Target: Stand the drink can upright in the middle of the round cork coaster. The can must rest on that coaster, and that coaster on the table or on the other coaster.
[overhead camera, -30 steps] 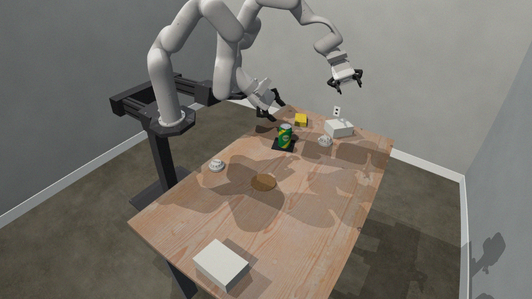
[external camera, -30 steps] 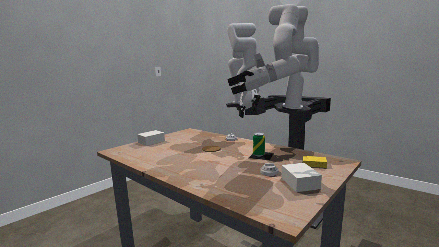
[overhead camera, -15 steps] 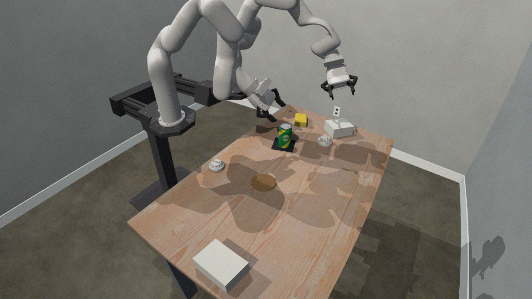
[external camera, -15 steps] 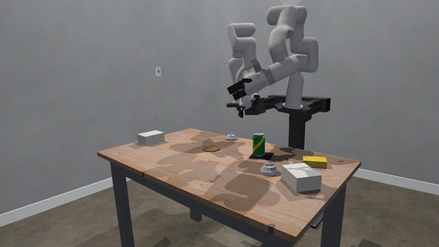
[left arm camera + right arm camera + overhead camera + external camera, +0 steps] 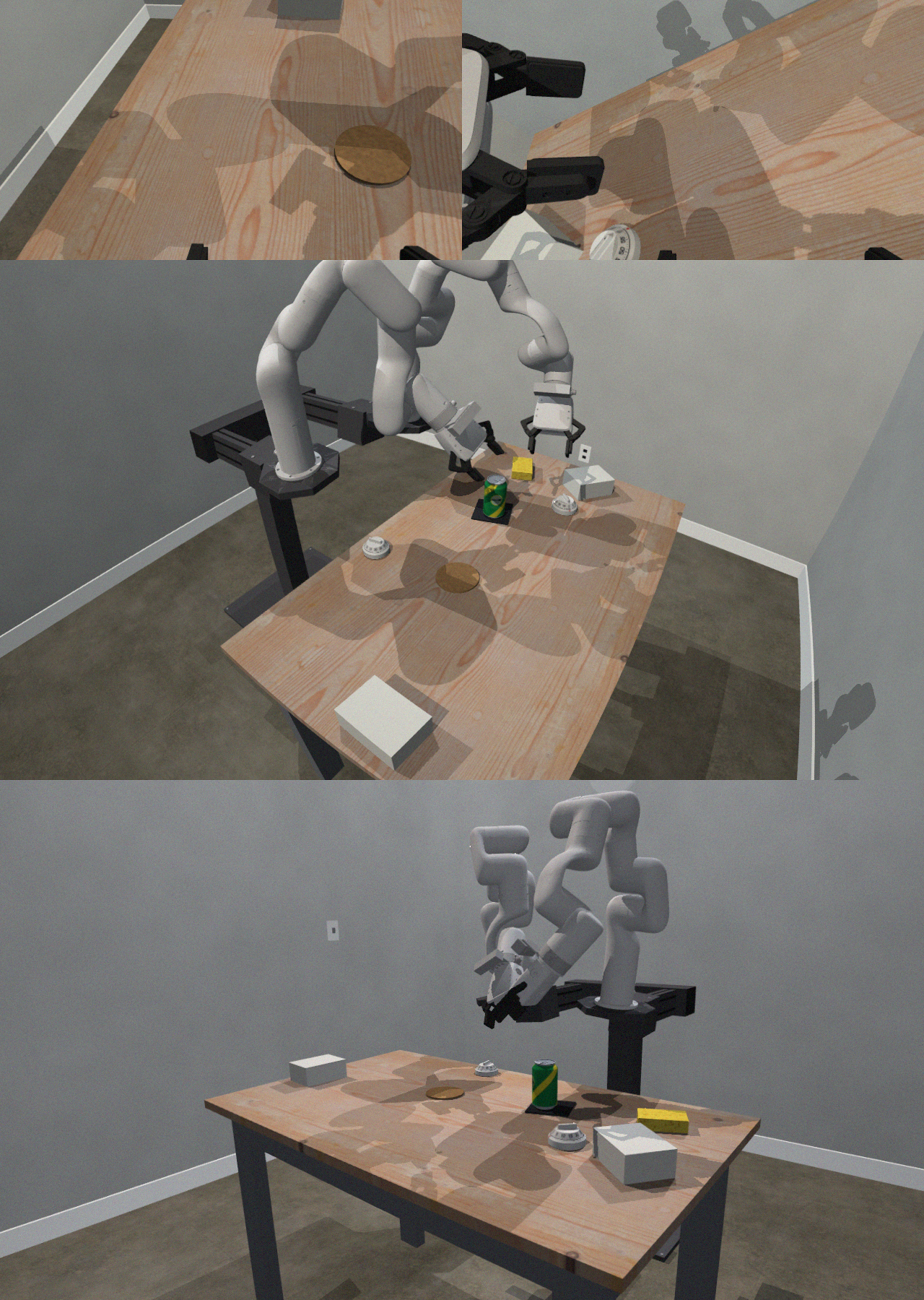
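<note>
Green drink can [image 5: 494,499] [image 5: 544,1085] upright on black coaster [image 5: 479,514] [image 5: 567,1108]; left gripper [image 5: 549,451] [image 5: 504,1007] [image 5: 306,253] [image 5: 592,126] and right gripper [image 5: 489,464] [image 5: 489,1020] [image 5: 772,254] spread, empty; I judge this pre-grasp, next needing one aligned around the can before transfer to the cork coaster [image 5: 457,577] [image 5: 445,1093] [image 5: 372,154].
</note>
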Controlling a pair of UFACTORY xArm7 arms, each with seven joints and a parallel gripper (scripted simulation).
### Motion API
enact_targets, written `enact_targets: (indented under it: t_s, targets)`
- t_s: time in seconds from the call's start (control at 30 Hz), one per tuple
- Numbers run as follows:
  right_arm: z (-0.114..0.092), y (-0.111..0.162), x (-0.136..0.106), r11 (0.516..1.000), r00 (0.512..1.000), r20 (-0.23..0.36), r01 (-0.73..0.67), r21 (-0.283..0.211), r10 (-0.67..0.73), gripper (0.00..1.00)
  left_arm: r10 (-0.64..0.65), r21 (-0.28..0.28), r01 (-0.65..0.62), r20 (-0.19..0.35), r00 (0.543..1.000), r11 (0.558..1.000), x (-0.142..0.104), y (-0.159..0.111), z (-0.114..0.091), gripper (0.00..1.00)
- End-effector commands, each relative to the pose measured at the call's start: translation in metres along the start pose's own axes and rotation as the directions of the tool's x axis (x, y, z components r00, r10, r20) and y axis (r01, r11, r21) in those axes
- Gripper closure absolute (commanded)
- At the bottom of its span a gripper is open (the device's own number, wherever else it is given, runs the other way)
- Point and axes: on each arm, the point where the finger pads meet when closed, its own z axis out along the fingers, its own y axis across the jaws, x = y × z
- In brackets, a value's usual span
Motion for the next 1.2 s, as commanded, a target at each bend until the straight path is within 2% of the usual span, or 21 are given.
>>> enact_targets:
  t_s: [0.0,0.2,0.27,0.3,0.83,1.17]
  targets:
    - [0.008,0.023,0.033,0.997,0.998,0.007,-0.055,-0.052,0.056,0.0,-0.012,-0.018,0.012,0.023,1.0,1.0,-0.002,0.007,0.005,0.0]
    - [0.012,0.041,0.055,0.992,0.996,0.01,-0.091,-0.087,0.093,0.0,-0.012,-0.018,0.012,0.023,1.0,1.0,-0.002,0.007,0.005,0.0]
    - [0.012,0.041,0.055,0.992,0.996,0.01,-0.091,-0.087,0.093,0.0,-0.012,-0.018,0.012,0.023,1.0,1.0,-0.002,0.007,0.005,0.0]
    - [0.013,0.049,0.063,0.989,0.994,0.011,-0.106,-0.1,0.107,0.0,-0.012,-0.018,0.012,0.023,1.0,1.0,-0.002,0.007,0.005,0.0]
    - [0.013,0.082,0.097,0.975,0.986,0.013,-0.162,-0.153,0.166,0.0,-0.012,-0.018,0.012,0.023,1.0,1.0,-0.002,0.007,0.005,0.0]
    - [0.011,0.112,0.124,0.959,0.977,0.013,-0.208,-0.195,0.214,0.0,-0.012,-0.018,0.012,0.023,1.0,1.0,-0.002,0.007,0.005,0.0]
